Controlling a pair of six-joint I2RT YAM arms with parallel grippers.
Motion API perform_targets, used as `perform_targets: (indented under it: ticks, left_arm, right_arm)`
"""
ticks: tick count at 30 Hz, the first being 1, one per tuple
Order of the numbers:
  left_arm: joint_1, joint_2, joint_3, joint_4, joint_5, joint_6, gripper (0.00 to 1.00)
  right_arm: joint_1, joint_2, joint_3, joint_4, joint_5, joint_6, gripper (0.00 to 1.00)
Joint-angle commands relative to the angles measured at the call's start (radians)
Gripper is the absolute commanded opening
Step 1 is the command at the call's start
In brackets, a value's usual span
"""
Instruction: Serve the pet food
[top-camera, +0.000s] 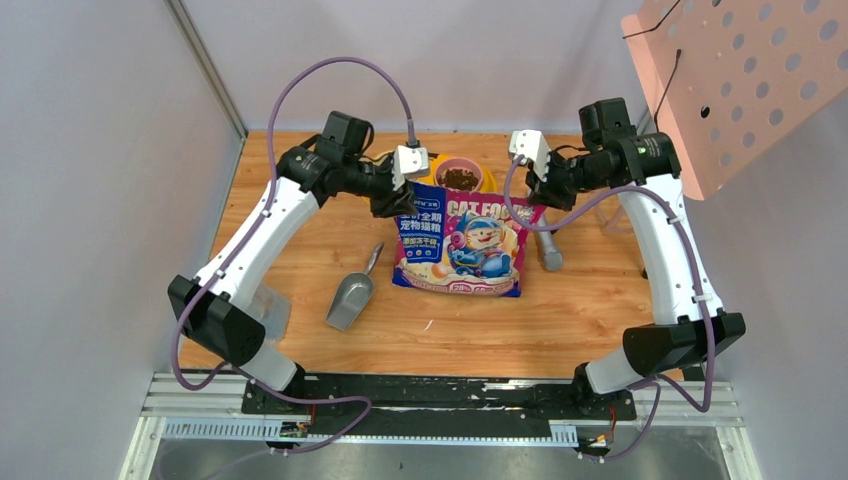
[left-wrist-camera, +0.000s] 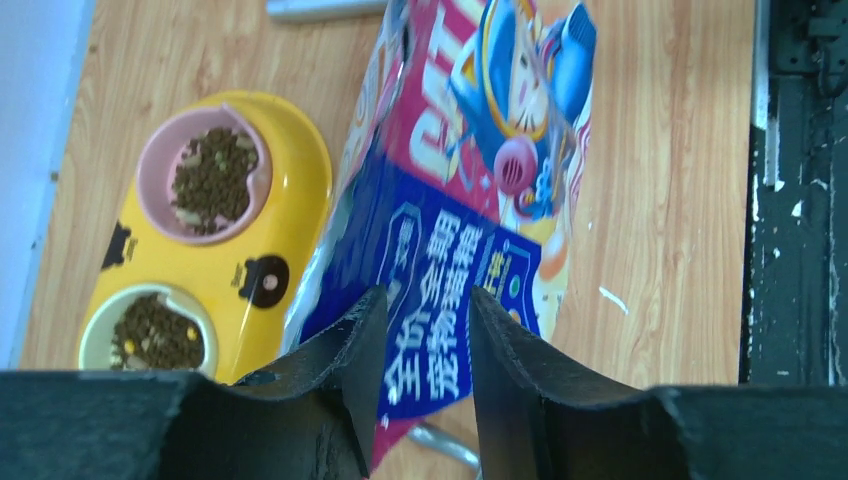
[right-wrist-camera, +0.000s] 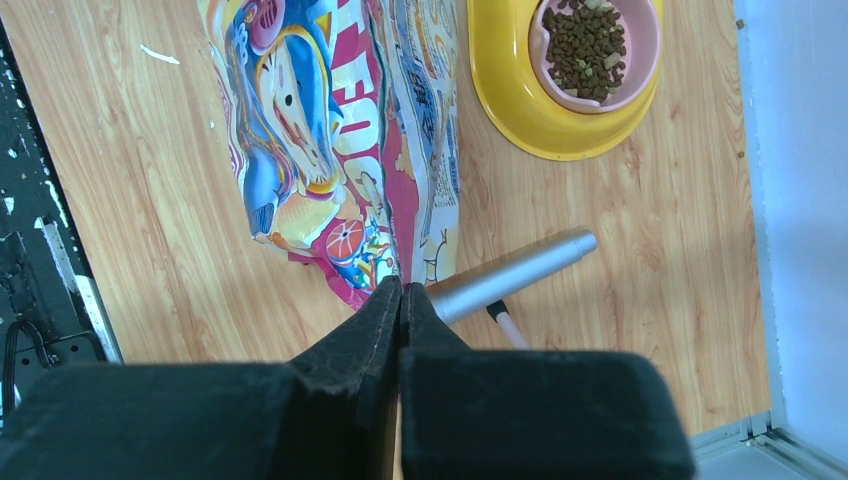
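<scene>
The pet food (left-wrist-camera: 212, 178) is dark brown kibble in the pink bowl of a yellow double feeder (left-wrist-camera: 290, 190); more lies in its cream bowl (left-wrist-camera: 155, 333). It also shows in the top view (top-camera: 461, 179) and the right wrist view (right-wrist-camera: 585, 45). The printed cat-food bag (top-camera: 462, 245) lies in front of the feeder. My left gripper (left-wrist-camera: 428, 310) is open, with the bag's blue top corner (left-wrist-camera: 440, 270) seen between its fingers. My right gripper (right-wrist-camera: 401, 287) is shut on the bag's other top edge (right-wrist-camera: 410, 190).
A grey metal scoop (top-camera: 352, 295) lies on the table left of the bag. A grey metal cylinder (right-wrist-camera: 510, 272) lies right of the bag, under my right gripper. A pink perforated board (top-camera: 740, 80) hangs at the upper right. Walls close in on both sides.
</scene>
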Motion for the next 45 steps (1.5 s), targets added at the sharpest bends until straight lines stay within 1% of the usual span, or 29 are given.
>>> perform_targets:
  ticks: [1, 3, 5, 6, 7, 9, 10, 11, 12, 16, 17, 18, 19, 20, 21, 23, 26, 28, 29, 31, 34, 36, 37, 38, 39, 40, 41, 43, 45]
  left_arm:
    - [-0.075, 0.067, 0.068, 0.122, 0.029, -0.045, 0.43]
    - [-0.105, 0.101, 0.088, 0.136, 0.026, -0.051, 0.40]
    - [-0.126, 0.130, 0.107, 0.164, 0.029, -0.065, 0.31]
    - [-0.132, 0.140, 0.115, 0.176, 0.032, -0.070, 0.26]
    - [-0.143, 0.158, 0.133, 0.178, 0.033, -0.072, 0.23]
    - [-0.155, 0.183, 0.161, 0.176, 0.038, -0.072, 0.14]
    - [-0.157, 0.190, 0.169, 0.174, 0.042, -0.071, 0.06]
    - [-0.162, 0.201, 0.184, 0.166, 0.045, -0.070, 0.02]
    - [-0.163, 0.206, 0.191, 0.162, 0.047, -0.070, 0.00]
    - [-0.163, 0.202, 0.225, 0.137, 0.073, -0.067, 0.00]
    - [-0.163, 0.196, 0.239, 0.134, 0.085, -0.073, 0.03]
    - [-0.163, 0.180, 0.247, 0.134, 0.089, -0.079, 0.16]
    - [-0.163, 0.170, 0.263, 0.140, 0.092, -0.086, 0.24]
    - [-0.163, 0.149, 0.269, 0.146, 0.089, -0.087, 0.38]
    - [-0.163, 0.138, 0.273, 0.160, 0.074, -0.083, 0.44]
    - [-0.163, 0.117, 0.277, 0.180, 0.039, -0.073, 0.59]
    - [-0.163, 0.133, 0.301, 0.161, 0.003, -0.032, 0.64]
    - [-0.163, 0.163, 0.316, 0.108, -0.010, 0.021, 0.66]
    - [-0.163, 0.175, 0.322, 0.096, -0.015, 0.031, 0.69]
    - [-0.163, 0.206, 0.331, 0.075, -0.023, 0.053, 0.71]
    - [-0.163, 0.231, 0.340, 0.026, -0.028, 0.098, 0.69]
    - [-0.163, 0.260, 0.362, -0.040, -0.028, 0.137, 0.62]
    - [-0.162, 0.278, 0.369, -0.062, -0.026, 0.146, 0.52]
    - [-0.162, 0.284, 0.385, -0.100, -0.018, 0.161, 0.46]
    - [-0.162, 0.294, 0.392, -0.114, -0.014, 0.166, 0.34]
    - [-0.163, 0.298, 0.404, -0.137, -0.007, 0.170, 0.29]
    - [-0.162, 0.304, 0.412, -0.145, -0.004, 0.171, 0.16]
    - [-0.161, 0.305, 0.428, -0.152, 0.003, 0.160, 0.02]
    - [-0.161, 0.301, 0.432, -0.143, 0.013, 0.145, 0.00]
  right_arm:
    - [-0.007, -0.035, 0.059, 0.005, -0.048, -0.029, 0.00]
    - [-0.006, -0.044, 0.048, 0.010, -0.045, -0.027, 0.00]
    - [-0.006, -0.054, 0.035, 0.015, -0.043, -0.023, 0.00]
    - [-0.006, -0.060, 0.027, 0.019, -0.041, -0.021, 0.00]
    - [-0.007, -0.065, 0.018, 0.024, -0.039, -0.020, 0.00]
    - [-0.006, -0.078, 0.002, 0.036, -0.034, -0.019, 0.00]
    - [-0.007, -0.082, -0.005, 0.041, -0.032, -0.016, 0.00]
    - [-0.007, -0.086, -0.010, 0.045, -0.031, -0.014, 0.00]
    - [-0.007, -0.090, -0.015, 0.049, -0.032, -0.008, 0.00]
    - [-0.007, -0.098, -0.028, 0.060, -0.041, 0.011, 0.00]
    - [-0.007, -0.100, -0.030, 0.063, -0.044, 0.013, 0.00]
    - [-0.007, -0.101, -0.034, 0.067, -0.045, 0.015, 0.00]
    - [-0.006, -0.100, -0.036, 0.072, -0.044, 0.014, 0.00]
    - [-0.007, -0.101, -0.037, 0.075, -0.044, 0.015, 0.00]
    - [-0.007, -0.100, -0.035, 0.078, -0.042, 0.016, 0.00]
    - [-0.007, -0.100, -0.034, 0.080, -0.041, 0.017, 0.00]
    - [-0.007, -0.101, -0.043, 0.087, -0.043, 0.019, 0.00]
    - [-0.006, -0.103, -0.049, 0.091, -0.046, 0.022, 0.00]
    - [-0.007, -0.104, -0.050, 0.094, -0.047, 0.023, 0.00]
    - [-0.006, -0.106, -0.051, 0.097, -0.047, 0.023, 0.00]
    - [-0.007, -0.114, -0.058, 0.108, -0.045, 0.025, 0.00]
    - [-0.007, -0.119, -0.071, 0.131, -0.051, 0.035, 0.02]
    - [-0.007, -0.123, -0.080, 0.148, -0.061, 0.047, 0.04]
    - [-0.005, -0.127, -0.089, 0.169, -0.073, 0.060, 0.07]
    - [-0.005, -0.127, -0.095, 0.187, -0.092, 0.073, 0.09]
    - [-0.001, -0.124, -0.100, 0.198, -0.110, 0.087, 0.13]
    - [0.005, -0.118, -0.101, 0.209, -0.129, 0.102, 0.19]
    - [0.014, -0.102, -0.107, 0.235, -0.176, 0.141, 0.30]
    - [0.026, -0.084, -0.119, 0.269, -0.214, 0.177, 0.35]
